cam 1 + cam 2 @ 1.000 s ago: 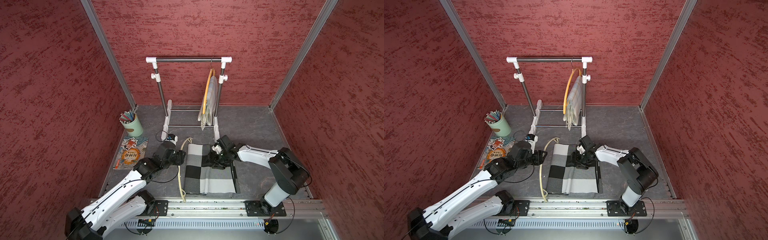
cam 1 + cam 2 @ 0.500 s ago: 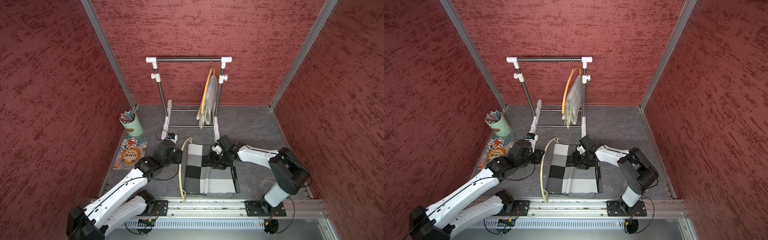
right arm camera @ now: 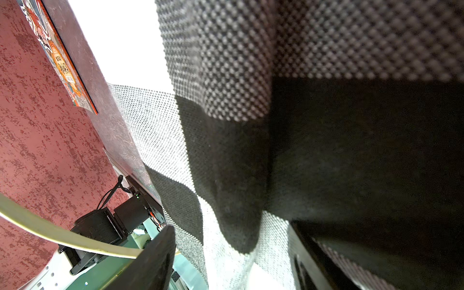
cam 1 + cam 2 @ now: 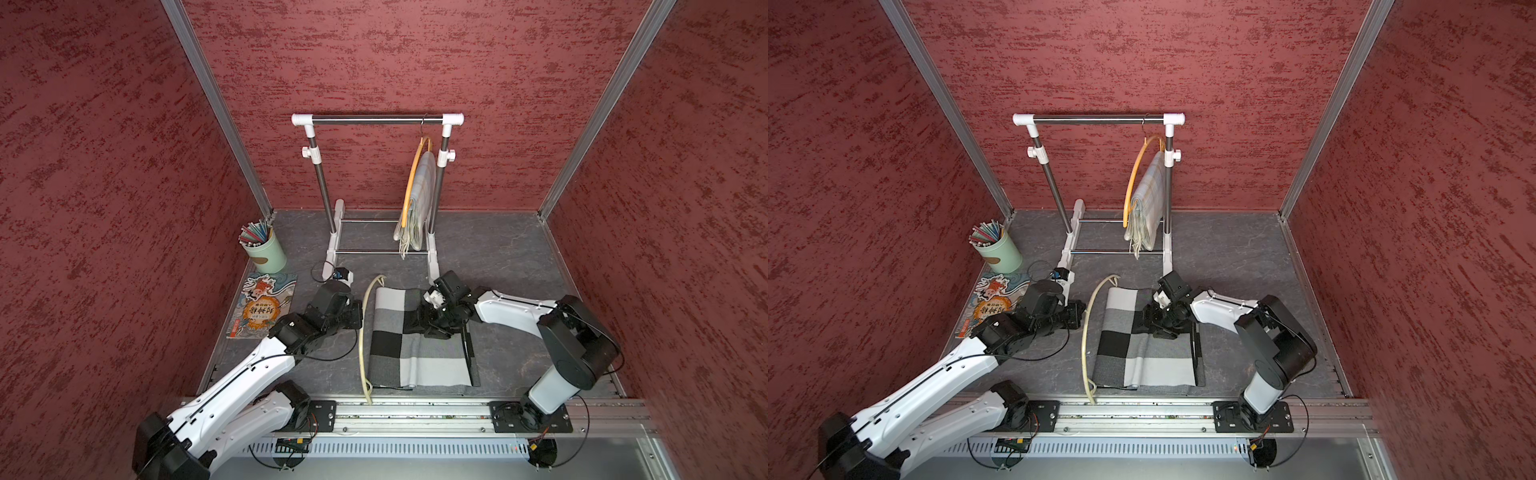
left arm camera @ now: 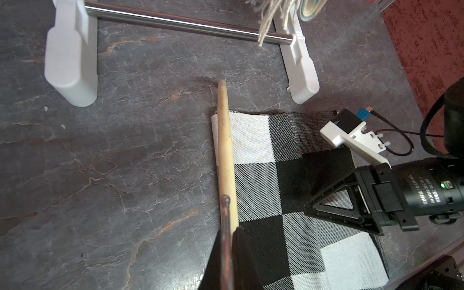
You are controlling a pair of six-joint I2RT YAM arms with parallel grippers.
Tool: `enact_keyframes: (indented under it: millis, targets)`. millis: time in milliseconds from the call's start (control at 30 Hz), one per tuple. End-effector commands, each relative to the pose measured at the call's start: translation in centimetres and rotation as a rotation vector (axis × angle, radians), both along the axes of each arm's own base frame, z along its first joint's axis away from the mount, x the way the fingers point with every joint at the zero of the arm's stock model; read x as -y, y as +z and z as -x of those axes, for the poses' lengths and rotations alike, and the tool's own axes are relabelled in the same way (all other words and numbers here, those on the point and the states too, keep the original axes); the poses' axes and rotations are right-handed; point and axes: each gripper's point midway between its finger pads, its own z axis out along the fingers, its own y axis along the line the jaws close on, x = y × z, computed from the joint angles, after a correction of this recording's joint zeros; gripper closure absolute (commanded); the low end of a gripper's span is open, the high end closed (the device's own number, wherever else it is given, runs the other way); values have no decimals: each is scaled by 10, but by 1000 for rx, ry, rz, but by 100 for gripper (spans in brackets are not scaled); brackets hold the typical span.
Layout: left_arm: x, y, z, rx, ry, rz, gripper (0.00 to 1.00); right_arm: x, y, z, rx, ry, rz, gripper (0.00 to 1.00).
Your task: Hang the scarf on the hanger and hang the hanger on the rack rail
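The left gripper (image 5: 227,241) is clamped shut on the pale hanger (image 5: 226,150), which lies along the left edge of the checked scarf (image 4: 415,361), low in the frame's centre. The right gripper (image 4: 429,327) rests on the scarf's upper right, jaws apart. The lift should probably be slow and level, so the hanger doesn't twist or drag the cloth.

Even bright light; right wrist view blurred, white patch overexposed.

A green cup (image 4: 268,255) filled with pencils is set beside an illustrated book (image 4: 262,305) laid flat on the table (image 4: 498,257).
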Motion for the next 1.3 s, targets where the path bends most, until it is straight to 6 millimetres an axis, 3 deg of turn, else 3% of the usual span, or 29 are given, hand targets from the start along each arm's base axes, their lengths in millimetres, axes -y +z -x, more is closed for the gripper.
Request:
enact_keyframes:
  millis: [0,267,633,767,833,933,1133,1267]
  targets:
    - [0,9,-3,13,7,11,100,-2,1,-1,16,12,0,26]
    - [0,14,-2,13,9,15,100,-3,-2,-3,14,8,-6,27]
    - [1,12,-1,4,11,21,100,-26,-3,-10,-31,10,-117,45]
    - [-6,18,-3,-1,58,12,100,-35,-2,-14,-33,10,-178,59]
    - [-7,24,-2,-9,65,8,100,-40,3,-16,-20,11,-218,77]
    - [-11,48,2,-16,72,22,100,-46,23,-18,13,18,-283,100]
    - [-28,137,16,-16,73,29,100,-45,87,-17,103,27,-367,100]
    - [-38,187,25,-13,64,12,100,-38,131,-20,170,13,-409,100]
